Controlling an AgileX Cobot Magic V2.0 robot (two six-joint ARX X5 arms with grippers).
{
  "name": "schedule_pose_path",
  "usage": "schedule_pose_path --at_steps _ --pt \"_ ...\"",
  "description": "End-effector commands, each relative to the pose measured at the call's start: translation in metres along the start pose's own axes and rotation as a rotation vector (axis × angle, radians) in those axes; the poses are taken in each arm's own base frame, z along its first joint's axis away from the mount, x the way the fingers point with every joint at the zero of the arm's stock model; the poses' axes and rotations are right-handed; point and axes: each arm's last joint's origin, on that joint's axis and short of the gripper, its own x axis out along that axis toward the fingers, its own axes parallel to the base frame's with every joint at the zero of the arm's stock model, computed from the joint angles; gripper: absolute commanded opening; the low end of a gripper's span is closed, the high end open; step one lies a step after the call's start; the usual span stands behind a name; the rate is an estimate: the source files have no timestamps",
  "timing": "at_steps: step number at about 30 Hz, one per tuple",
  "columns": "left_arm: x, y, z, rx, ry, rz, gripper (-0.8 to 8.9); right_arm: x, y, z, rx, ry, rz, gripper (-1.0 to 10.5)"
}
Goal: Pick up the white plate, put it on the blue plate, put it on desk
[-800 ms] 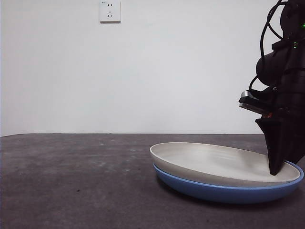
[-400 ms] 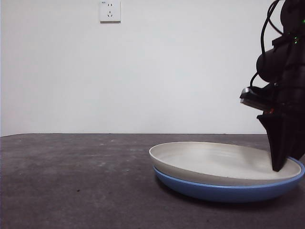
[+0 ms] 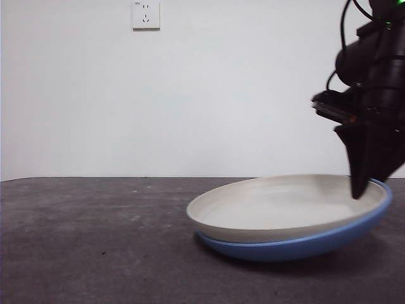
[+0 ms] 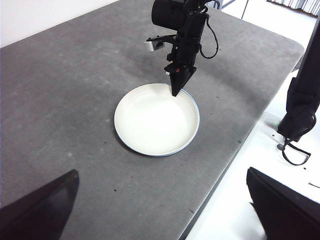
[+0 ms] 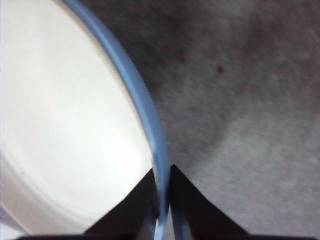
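The white plate (image 3: 285, 206) lies nested inside the blue plate (image 3: 297, 247) on the desk (image 3: 95, 240). Both are tilted, with the right side raised and the left side resting on the desk. My right gripper (image 3: 359, 190) is shut on the pair's right rim. In the right wrist view its jaws (image 5: 162, 200) pinch the blue plate's rim (image 5: 140, 110), with one jaw over the white plate (image 5: 65, 125). The left wrist view looks down on the white plate (image 4: 155, 120) and the right gripper (image 4: 175, 92). My left gripper (image 4: 162, 171) waits high above, open.
A wall socket (image 3: 145, 14) sits high on the white wall behind. The desk's edge (image 4: 235, 150) runs close beside the plates, with white floor and a black stand (image 4: 300, 110) beyond it.
My right gripper has risen with the rim in its jaws. The right side of both plates came up off the desk, so the stack now tilts down to the left.
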Motion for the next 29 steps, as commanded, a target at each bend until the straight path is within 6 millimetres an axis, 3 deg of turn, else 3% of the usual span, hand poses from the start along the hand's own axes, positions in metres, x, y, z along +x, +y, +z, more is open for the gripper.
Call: schedule_pose_path --at_steps 1,12,19,29 --pt "-0.001 0.000 0.003 0.017 -0.014 -0.003 5.72 -0.002 0.014 0.005 -0.006 -0.013 0.020 0.1" --pt "-0.001 0.000 0.003 0.017 -0.015 -0.003 5.72 0.000 0.047 0.014 -0.030 -0.082 0.136 0.1" --pt "-0.001 0.000 0.003 0.017 -0.015 -0.003 5.72 0.007 0.055 0.019 -0.010 -0.094 0.192 0.1" --pt "-0.001 0.000 0.003 0.017 -0.015 -0.003 5.72 0.033 0.056 0.031 0.031 -0.047 0.202 0.1"
